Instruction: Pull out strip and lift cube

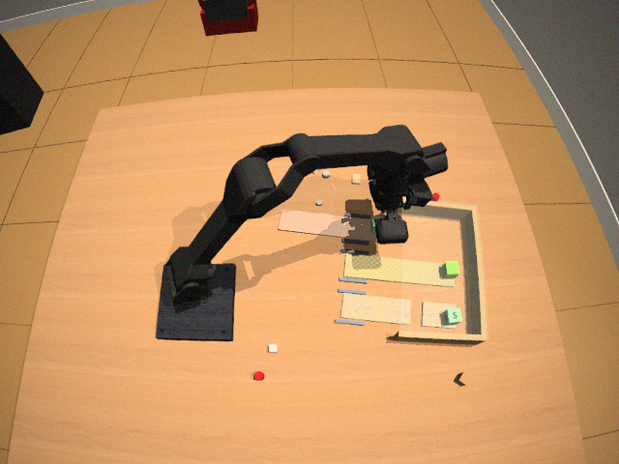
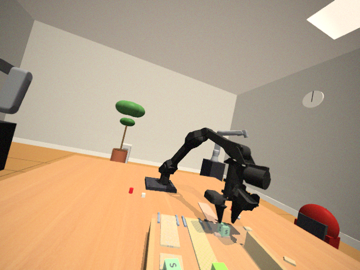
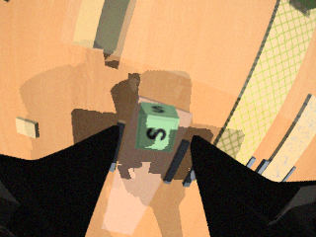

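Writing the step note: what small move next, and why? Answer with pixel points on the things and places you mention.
Probably lower the open pincer [image 1: 392,219] [image 2: 226,222] [image 3: 156,136] around the labelled cube [image 2: 224,229] [image 3: 157,129] on the pink strip [image 1: 312,222] [image 2: 206,208] [image 3: 129,199], then close: its fingertips stand apart above the cube, and the strip looks pulled out of the walled area.

The strip [image 1: 309,222] [image 2: 206,210] [image 3: 129,199] at nine o'clock of the top view's rails is pale pink, its cube [image 2: 224,229] [image 3: 157,129] mint green with a dark S (on two faces). Towards five o'clock, a yellow strip [image 1: 399,271] [image 2: 200,241] [image 3: 272,74] wears green crosshatching beneath a lime cube [image 1: 451,269] [image 2: 219,266].
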{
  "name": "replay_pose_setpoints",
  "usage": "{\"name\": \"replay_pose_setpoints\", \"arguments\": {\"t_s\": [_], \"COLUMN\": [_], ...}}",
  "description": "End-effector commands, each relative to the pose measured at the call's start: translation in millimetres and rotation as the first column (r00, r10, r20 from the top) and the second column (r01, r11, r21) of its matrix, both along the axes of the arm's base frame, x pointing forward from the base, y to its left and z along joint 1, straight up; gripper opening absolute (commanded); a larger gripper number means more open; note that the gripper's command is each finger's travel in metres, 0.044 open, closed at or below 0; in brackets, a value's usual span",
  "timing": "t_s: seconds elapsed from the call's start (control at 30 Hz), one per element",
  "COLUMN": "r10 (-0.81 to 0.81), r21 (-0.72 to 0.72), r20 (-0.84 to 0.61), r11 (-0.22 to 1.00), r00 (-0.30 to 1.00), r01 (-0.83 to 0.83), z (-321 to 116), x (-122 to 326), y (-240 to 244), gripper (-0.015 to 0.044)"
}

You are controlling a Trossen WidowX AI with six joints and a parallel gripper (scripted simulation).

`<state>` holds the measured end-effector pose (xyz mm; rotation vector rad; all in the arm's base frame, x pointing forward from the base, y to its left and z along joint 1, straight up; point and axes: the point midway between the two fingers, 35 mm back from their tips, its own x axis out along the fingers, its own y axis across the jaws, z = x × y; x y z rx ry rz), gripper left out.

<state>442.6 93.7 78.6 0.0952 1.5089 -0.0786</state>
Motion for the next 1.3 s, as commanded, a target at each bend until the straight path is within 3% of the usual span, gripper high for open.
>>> {"name": "replay_pose_setpoints", "arguments": {"t_s": [0.0,0.9,1.03,1.27], "r10": [0.003,0.003,0.000,0.000], "r21": [-0.001,-0.001,-0.001,-0.001], "r20": [-0.013,-0.013,-0.007,-0.007], "r11": [1.000,1.000,1.000,1.000], "r00": [1.000,1.000,1.000,1.000], "r01": [-0.003,-0.003,0.000,0.000], "z": [-11.3,-34.9,-32.5,-32.5], "x": [-1.9,-1.9,-0.4,-0.4], "y": [-0.3,-0.3,-0.2,-0.2], "gripper": [0.0250,0.0250,0.0145,0.0098]}}
